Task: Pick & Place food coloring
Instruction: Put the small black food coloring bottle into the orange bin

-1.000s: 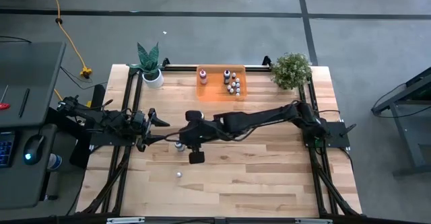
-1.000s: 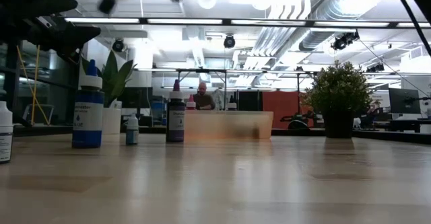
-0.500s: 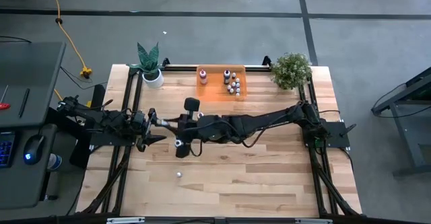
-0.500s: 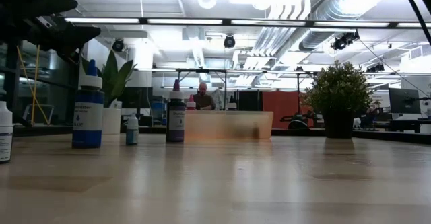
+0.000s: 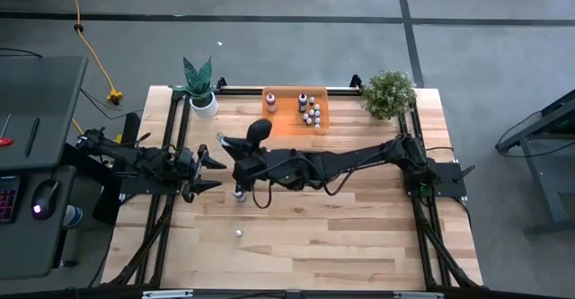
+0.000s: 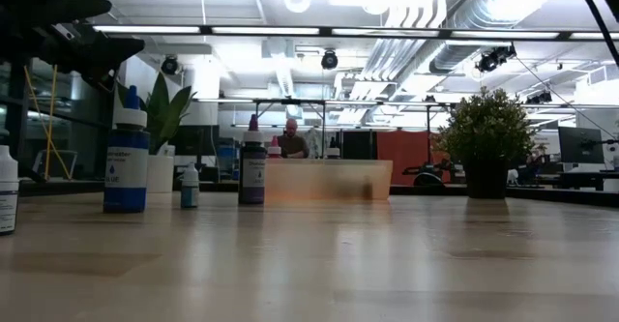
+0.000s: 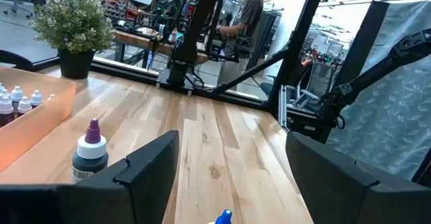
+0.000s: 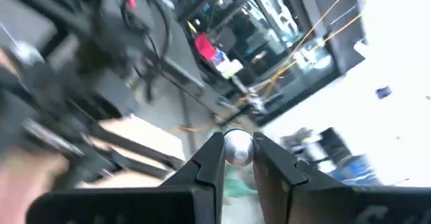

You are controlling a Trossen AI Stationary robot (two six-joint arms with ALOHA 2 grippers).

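Note:
My right gripper [image 5: 225,143] hangs high over the table's middle left, pointing level toward the left edge, shut on a tiny pale food coloring bottle [image 8: 237,146]. On the table stand a blue bottle [image 6: 127,162], a small pale one [image 6: 190,187] and a dark purple-capped one [image 7: 89,158]. In the high view one bottle [image 5: 239,194] stands under the arm and a tiny white one [image 5: 238,233] lies nearer. The orange tray [image 5: 295,110] at the far edge holds several bottles. My left gripper [image 7: 232,177] waits open at the left edge. My right gripper pinches the tiny bottle between its two fingertips [image 8: 214,158]. Only the bottle's round pale end [image 8: 237,143] shows, seen end-on past the fingers. The fingers lie about level, and the bottle is lifted clear of the table.
A spiky plant in a white pot [image 5: 199,83] stands at the far left corner and a bushy plant [image 5: 389,92] at the far right. Bare wood [image 5: 359,236] lies on the near and right parts of the table. A person [image 6: 290,140] is in the room beyond.
My right gripper has risen out of the low view's top edge. Its wrist has rolled and swung round, so the hand now points toward the table's left edge. It has stayed shut on the bottle. The bottles on the table have not moved.

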